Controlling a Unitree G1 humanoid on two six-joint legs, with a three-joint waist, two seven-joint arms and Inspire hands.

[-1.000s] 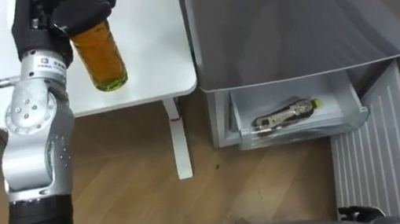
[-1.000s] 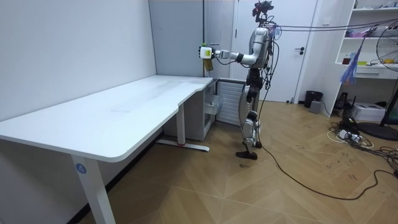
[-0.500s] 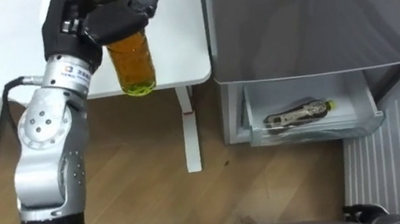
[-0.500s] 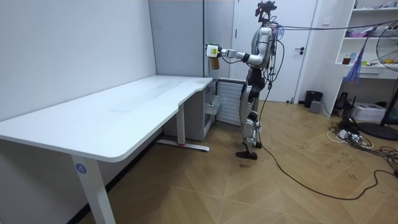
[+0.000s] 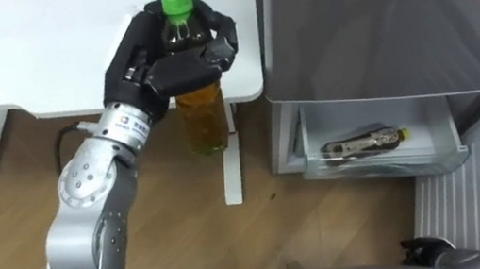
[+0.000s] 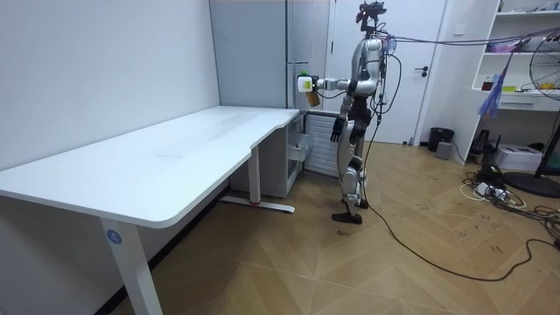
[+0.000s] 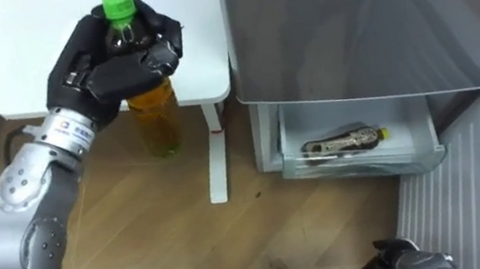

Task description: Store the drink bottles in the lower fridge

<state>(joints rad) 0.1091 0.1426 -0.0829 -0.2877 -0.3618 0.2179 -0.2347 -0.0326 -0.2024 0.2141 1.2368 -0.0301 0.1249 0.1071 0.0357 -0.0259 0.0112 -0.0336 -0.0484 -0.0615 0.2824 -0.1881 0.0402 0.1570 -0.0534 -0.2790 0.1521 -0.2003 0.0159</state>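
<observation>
Table (image 5: 21, 72) edge passed: left hand (image 5: 168, 64) (gripping bottle (image 5: 203, 126)) now nearer fridge (image 5: 394, 16).

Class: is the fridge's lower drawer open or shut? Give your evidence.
Open. The lower drawer juts out beneath the grey fridge body, and a bottle lying on its side shows inside it.
</observation>
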